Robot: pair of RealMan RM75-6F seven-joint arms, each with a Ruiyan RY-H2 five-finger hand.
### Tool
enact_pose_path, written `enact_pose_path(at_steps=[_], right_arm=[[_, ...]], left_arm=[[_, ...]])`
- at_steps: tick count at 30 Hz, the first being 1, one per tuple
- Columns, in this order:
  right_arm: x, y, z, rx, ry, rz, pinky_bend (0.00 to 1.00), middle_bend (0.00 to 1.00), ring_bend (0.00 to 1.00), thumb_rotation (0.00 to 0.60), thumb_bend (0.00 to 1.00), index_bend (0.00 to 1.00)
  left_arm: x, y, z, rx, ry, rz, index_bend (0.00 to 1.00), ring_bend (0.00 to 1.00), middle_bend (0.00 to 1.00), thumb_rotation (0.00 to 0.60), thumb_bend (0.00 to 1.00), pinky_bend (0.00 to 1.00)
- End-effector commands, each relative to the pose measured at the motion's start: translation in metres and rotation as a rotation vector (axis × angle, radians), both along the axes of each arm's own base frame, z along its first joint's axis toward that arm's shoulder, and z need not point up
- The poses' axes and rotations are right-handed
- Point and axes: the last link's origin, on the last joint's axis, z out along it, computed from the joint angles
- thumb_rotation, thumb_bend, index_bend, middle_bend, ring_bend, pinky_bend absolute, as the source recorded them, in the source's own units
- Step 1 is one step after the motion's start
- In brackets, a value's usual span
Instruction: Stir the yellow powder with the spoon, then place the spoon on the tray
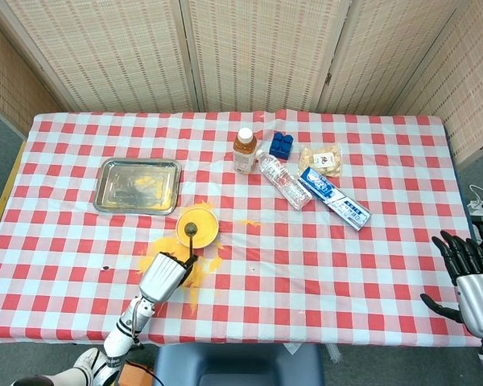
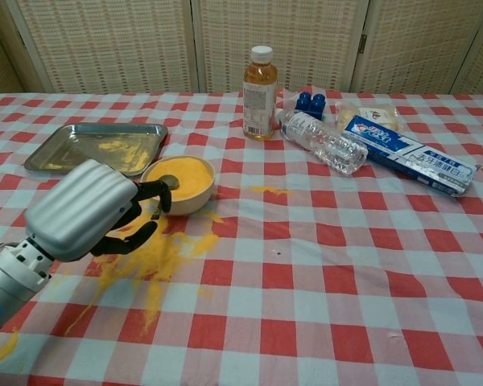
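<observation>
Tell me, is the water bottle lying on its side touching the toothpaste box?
Touching. The chest view shows no strip of checked cloth between the water bottle and the toothpaste box; they lie side by side.

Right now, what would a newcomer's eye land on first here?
The yellow powder spilled over the checked cloth, in front of the bowl. Next, the left robot hand holding a spoon in that bowl, with the powder-smeared metal tray just behind.

2 bottles (image 1: 243, 149) (image 1: 283, 180), 1 tray (image 1: 138, 185), 1 bowl (image 1: 198, 226), 1 spoon (image 1: 190, 238)
</observation>
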Motion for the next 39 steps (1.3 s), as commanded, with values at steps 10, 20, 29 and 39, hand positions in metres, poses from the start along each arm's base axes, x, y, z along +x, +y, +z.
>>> enact_pose_path(at_steps=[10,20,29,39], right_arm=[[-0.0001,-0.0005,-0.0009,0.003,0.002,-0.001,0.0,0.0,0.0,0.6,0.06,0.0],[0.0004,-0.0005,-0.0018,0.006,0.004,-0.002,0.0,0.0,0.0,0.6,0.06,0.0],[-0.0001,-0.0006,-0.0014,0.006,0.004,-0.002,0.0,0.0,0.0,0.6,0.06,0.0],[0.0002,-0.0008,-0.0031,0.011,0.008,-0.003,0.0,0.0,0.0,0.6,0.06,0.0]], left_arm=[[-0.0057,-0.0009,0.0043,0.014,0.008,-0.001,0.5,1.0,1.0,0.6,0.45,1.0],[-0.0027,-0.0005,0.0062,0.022,-0.005,-0.01,0.5,1.0,1.0,0.6,0.45,1.0],[-0.0036,0.0006,0.0071,0.03,0.0,-0.007,0.52,1.0,1.0,0.6,0.45,1.0],[-0.0047,0.0016,0.0105,0.04,0.002,-0.014,0.53,1.0,1.0,0.6,0.45,1.0]])
